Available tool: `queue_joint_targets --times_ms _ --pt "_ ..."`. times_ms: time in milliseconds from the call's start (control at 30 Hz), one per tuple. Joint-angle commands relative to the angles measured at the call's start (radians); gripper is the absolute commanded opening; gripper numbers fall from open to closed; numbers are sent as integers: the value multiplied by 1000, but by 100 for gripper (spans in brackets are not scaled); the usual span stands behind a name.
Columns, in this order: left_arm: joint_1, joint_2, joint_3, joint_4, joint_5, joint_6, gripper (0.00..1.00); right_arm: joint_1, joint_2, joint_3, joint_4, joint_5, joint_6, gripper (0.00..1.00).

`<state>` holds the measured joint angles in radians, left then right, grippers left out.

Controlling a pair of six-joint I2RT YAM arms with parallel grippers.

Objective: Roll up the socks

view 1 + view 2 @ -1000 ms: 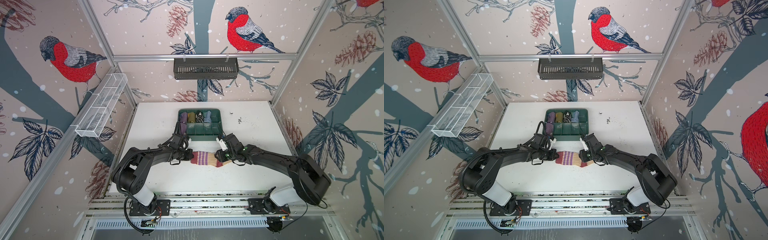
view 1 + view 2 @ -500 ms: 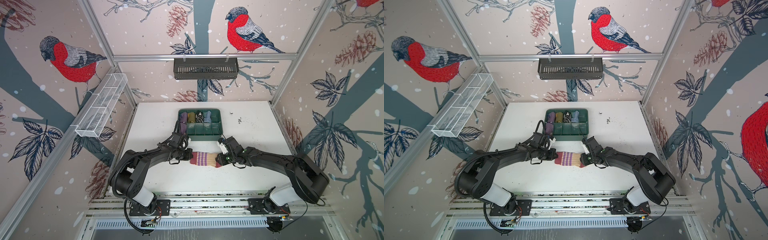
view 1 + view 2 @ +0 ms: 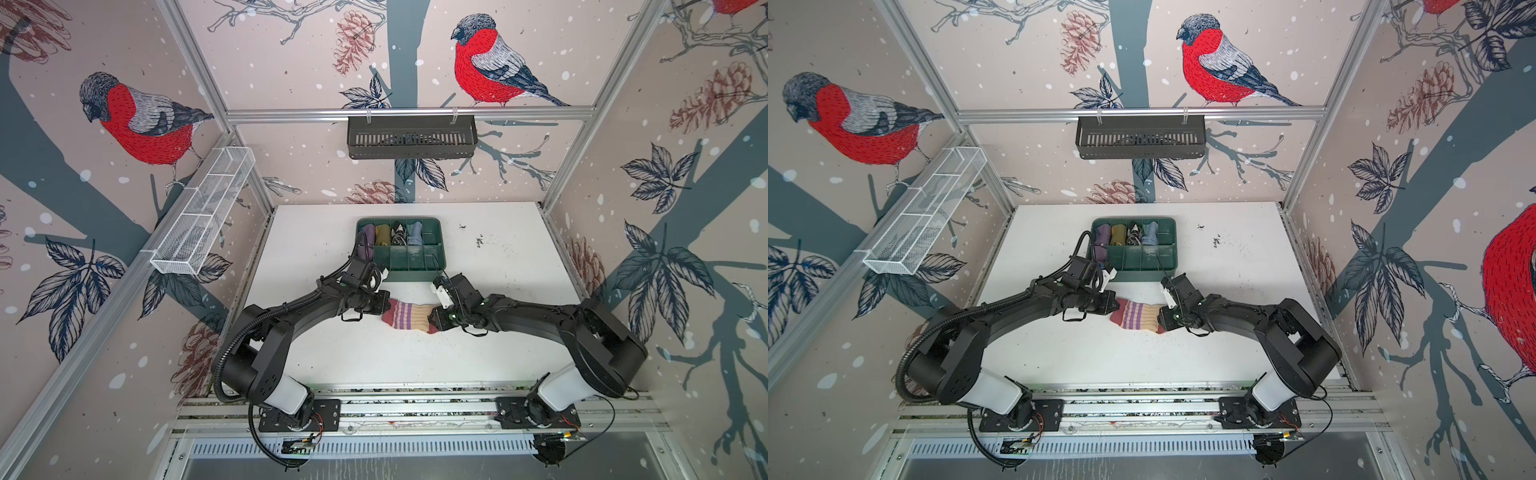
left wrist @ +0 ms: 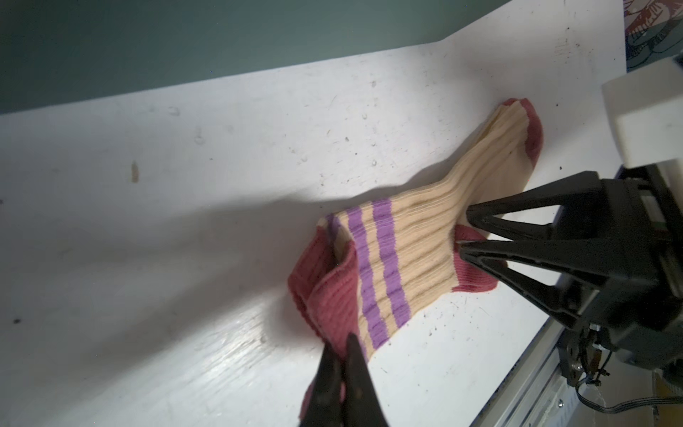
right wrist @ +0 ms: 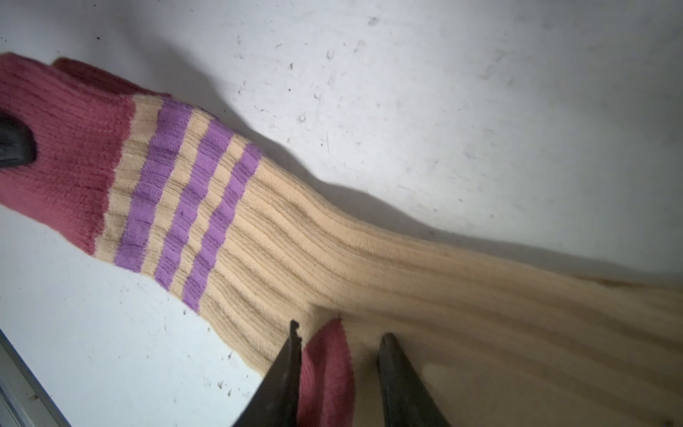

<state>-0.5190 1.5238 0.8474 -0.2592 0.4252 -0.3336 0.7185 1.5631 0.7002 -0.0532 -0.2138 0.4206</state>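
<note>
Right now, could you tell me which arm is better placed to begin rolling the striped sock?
Probably the left. The left gripper is shut on the sock at its red cuff, lifting that end, while the right gripper stands open astride the red heel.

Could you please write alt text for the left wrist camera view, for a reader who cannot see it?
The left gripper is shut on the dark red cuff of a tan sock with purple stripes, lying on the white table. The right gripper stands at the sock's red heel, jaws apart.
</note>
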Motion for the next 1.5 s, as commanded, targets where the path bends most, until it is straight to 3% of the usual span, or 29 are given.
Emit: queue_joint_targets --times_ms 0,500,933,1467 --pt "-15 -4 32 -29 30 9 0 2 16 -5 13 -16 12 38" --pt "-71 43 84 114 120 -76 0 -2 38 -27 53 -33 10 37" --pt "-149 176 117 231 164 -141 0 -27 28 -47 77 -56 7 38" --pt "-171 269 131 263 117 -164 0 -93 -105 -96 63 -77 12 40"
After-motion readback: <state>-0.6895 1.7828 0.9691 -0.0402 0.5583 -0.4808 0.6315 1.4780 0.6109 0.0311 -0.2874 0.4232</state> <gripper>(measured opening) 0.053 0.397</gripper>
